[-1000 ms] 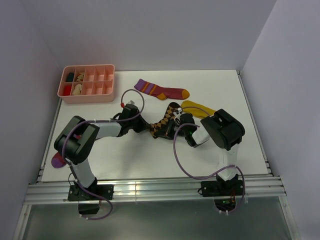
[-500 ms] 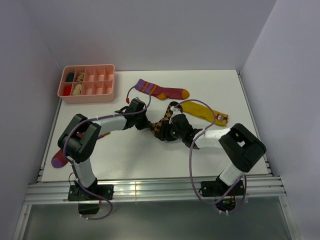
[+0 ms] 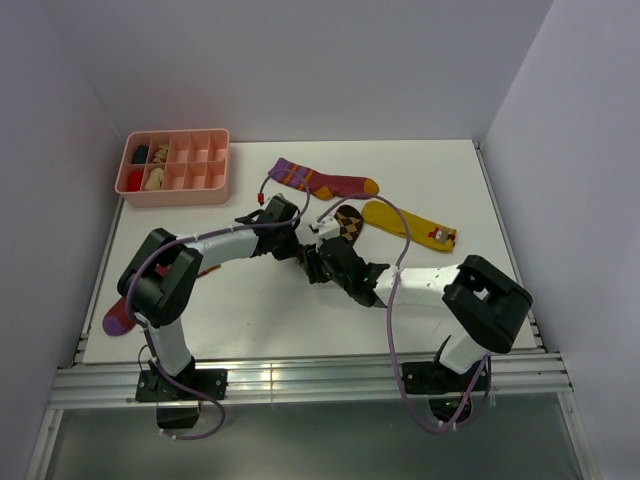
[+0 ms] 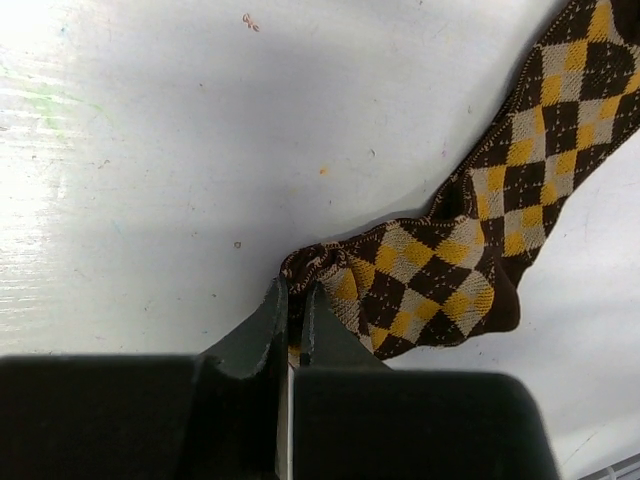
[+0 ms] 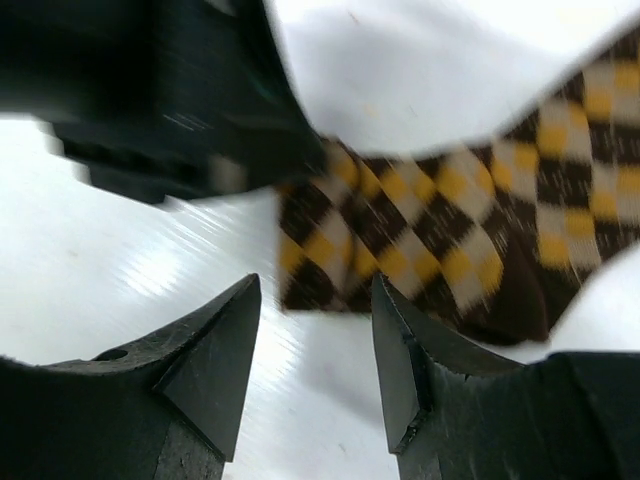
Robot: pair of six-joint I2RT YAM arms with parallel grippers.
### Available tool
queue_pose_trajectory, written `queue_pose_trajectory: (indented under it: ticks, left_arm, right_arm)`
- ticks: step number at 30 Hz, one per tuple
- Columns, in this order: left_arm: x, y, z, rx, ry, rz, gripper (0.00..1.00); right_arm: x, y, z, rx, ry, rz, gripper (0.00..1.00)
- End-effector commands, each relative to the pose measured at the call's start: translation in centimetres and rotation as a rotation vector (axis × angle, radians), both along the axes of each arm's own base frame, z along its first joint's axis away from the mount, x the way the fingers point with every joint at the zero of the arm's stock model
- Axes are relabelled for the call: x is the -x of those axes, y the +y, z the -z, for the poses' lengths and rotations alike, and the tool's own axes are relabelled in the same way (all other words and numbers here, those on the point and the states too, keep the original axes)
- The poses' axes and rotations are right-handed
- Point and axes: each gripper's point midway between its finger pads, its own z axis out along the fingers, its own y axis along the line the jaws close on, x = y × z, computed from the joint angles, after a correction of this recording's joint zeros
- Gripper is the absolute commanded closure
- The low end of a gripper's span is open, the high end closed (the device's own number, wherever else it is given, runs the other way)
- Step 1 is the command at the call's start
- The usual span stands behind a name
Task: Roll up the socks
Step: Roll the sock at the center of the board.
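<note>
Pinching the folded end of the diamond-check sock (image 4: 450, 270), the left gripper (image 4: 293, 300) stays clamped tight at the middle of the table (image 3: 260, 310). The right gripper (image 5: 315, 290), closed a second ago, now has its jaws apart just beside that fold, holding nothing. Its arm has moved aside, uncovering the mustard sock (image 3: 410, 222). The maroon sock (image 3: 325, 182) lies unmoved.

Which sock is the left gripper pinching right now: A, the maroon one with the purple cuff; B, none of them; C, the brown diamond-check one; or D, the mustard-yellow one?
C: in the left wrist view the left gripper is shut on the bunched edge of the brown diamond-check sock, while the right gripper stands open beside it.
</note>
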Motion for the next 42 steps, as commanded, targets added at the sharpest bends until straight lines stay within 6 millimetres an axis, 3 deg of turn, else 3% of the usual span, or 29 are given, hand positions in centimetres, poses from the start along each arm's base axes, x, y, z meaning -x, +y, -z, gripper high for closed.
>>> queue_pose_trajectory:
  ticks: [1,12,17,22,25,27,30,33,34,35,37,39,42]
  left_arm:
    - [-0.1,0.1,0.0,-0.045,-0.001,0.015,1.0]
    - [0.0,0.1,0.1,-0.044,0.01,0.011,1.0]
    - [0.1,0.1,-0.1,-0.045,0.007,0.013,1.0]
    - [0.3,0.2,0.1,-0.044,0.015,0.007,1.0]
    - [0.4,0.5,0.1,-0.049,0.019,0.001,1.0]
    - [0.4,0.6,0.0,-0.047,0.017,-0.011,1.0]
    - [0.3,0.8,-0.3,-0.039,0.009,-0.048,0.98]
    - [0.0,1.2,-0.9,-0.019,-0.006,-0.091,0.82]
    - [0.0,1.2,-1.2,-0.011,-0.013,-0.099,0.7]
    - [-0.1,1.2,-1.4,-0.006,-0.021,-0.108,0.64]
    - [-0.3,1.3,-1.9,0.015,-0.033,-0.127,0.47]
    - [-0.5,1.4,-2.4,0.027,-0.046,-0.14,0.36]
    - [-0.7,1.4,-3.3,0.053,-0.079,-0.15,0.29]
  right_arm:
    - [-1.0,2.5,-2.6,-0.001,-0.135,-0.065,0.44]
    - [-1.1,4.1,1.7,0.056,-0.104,-0.09,0.5]
    - [-1.3,3.2,3.8,0.119,-0.079,-0.041,0.56]
    - [-1.5,0.7,6.1,0.198,-0.026,0.083,0.61]
    - [-0.6,-0.7,7.6,0.249,0.034,0.112,0.76]
    - [-0.1,-0.8,7.9,0.234,0.066,0.108,0.92]
    - [1.2,-0.8,8.3,0.179,0.147,0.079,1.0]
    - [2.3,-1.0,8.4,0.081,0.261,0.062,1.0]
    - [2.9,-1.3,8.4,0.051,0.298,0.058,1.0]
    - [2.5,-1.8,8.3,0.013,0.327,0.072,1.0]
    - [3.7,-1.5,8.4,-0.094,0.431,0.044,1.0]
    - [3.9,-1.8,8.3,-0.191,0.517,0.048,1.0]
    - [4.3,-2.3,8.4,-0.315,0.621,0.063,1.0]
